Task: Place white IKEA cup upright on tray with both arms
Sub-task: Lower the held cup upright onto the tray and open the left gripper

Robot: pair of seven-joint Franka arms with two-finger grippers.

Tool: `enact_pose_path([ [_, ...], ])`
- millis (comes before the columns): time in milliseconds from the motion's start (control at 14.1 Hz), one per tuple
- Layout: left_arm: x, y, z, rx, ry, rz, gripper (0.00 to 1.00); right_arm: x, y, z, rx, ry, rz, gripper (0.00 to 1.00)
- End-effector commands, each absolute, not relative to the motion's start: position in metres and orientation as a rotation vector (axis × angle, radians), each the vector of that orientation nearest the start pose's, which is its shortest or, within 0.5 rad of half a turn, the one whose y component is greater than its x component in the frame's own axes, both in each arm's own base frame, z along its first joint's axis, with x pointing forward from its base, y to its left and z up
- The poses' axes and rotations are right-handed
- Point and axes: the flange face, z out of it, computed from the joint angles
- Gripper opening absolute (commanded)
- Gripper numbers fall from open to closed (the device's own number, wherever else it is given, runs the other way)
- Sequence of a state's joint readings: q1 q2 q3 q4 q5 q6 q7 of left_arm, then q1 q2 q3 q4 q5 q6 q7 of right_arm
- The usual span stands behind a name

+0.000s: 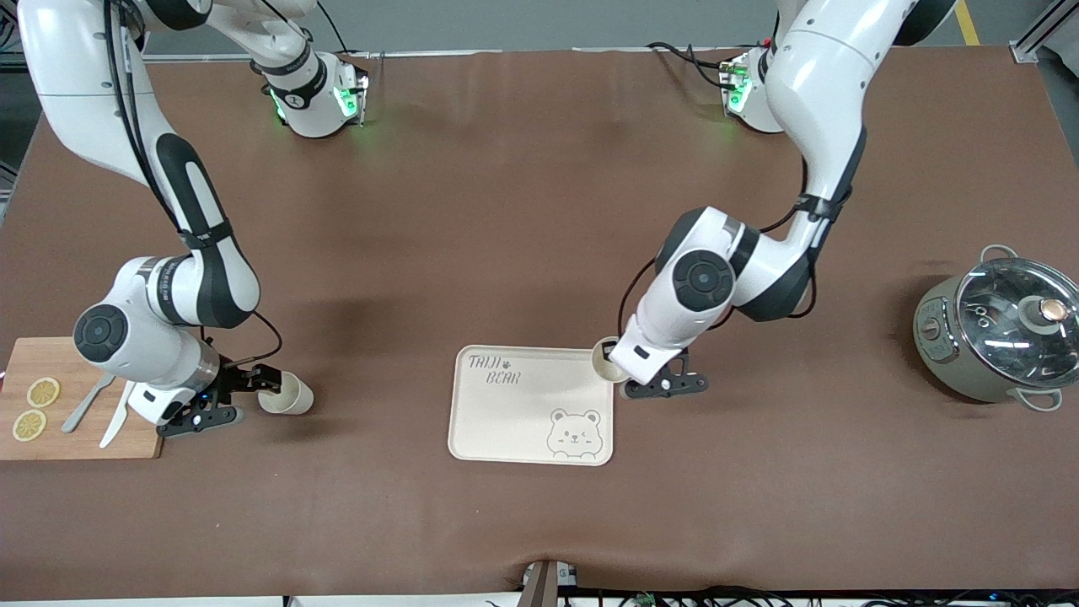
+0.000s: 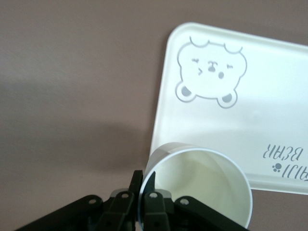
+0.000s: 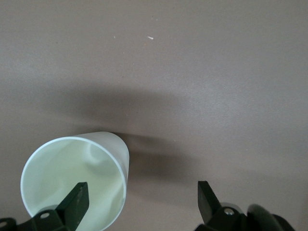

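Note:
The cream bear tray (image 1: pixel 523 413) lies in the middle of the table, near the front camera; it also shows in the left wrist view (image 2: pixel 269 96). My left gripper (image 1: pixel 620 371) (image 2: pixel 144 177) is shut on the rim of a white cup (image 1: pixel 605 358) (image 2: pixel 202 183), one finger inside and one outside. It holds that cup mouth-up over the tray's corner toward the left arm's end. A second white cup (image 1: pixel 287 394) (image 3: pixel 77 183) stands upright on the table beside the cutting board. My right gripper (image 1: pixel 268 384) (image 3: pixel 140 190) is open, with one finger in that cup's mouth.
A wooden cutting board (image 1: pixel 84 438) with two lemon slices, a fork and a knife lies at the right arm's end. A grey pot with a glass lid (image 1: pixel 999 333) stands at the left arm's end.

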State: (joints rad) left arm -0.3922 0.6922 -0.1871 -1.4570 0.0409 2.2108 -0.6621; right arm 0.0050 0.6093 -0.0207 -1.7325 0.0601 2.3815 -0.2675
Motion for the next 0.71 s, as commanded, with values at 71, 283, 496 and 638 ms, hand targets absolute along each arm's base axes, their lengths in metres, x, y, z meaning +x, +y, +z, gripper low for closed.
enact_pose_path([
  [71,0.62,-0.399,0.275,-3.252,-0.211,-0.051,0.0,0.681,-0.004,0.229,-3.076,-0.332,-0.1,1.0],
  [283,0.624,-0.413,0.25,-3.211,-0.236,-0.133,0.0,0.681,-0.004,0.226,-3.076,-0.332,-0.105,1.0],
  [496,0.628,-0.422,0.237,-3.204,-0.265,-0.192,0.0,0.681,-0.002,0.222,-3.077,-0.336,-0.114,1.0],
  [638,0.63,-0.423,0.231,-3.215,-0.268,-0.215,0.0,0.682,-0.001,0.223,-3.077,-0.338,-0.123,1.0],
])
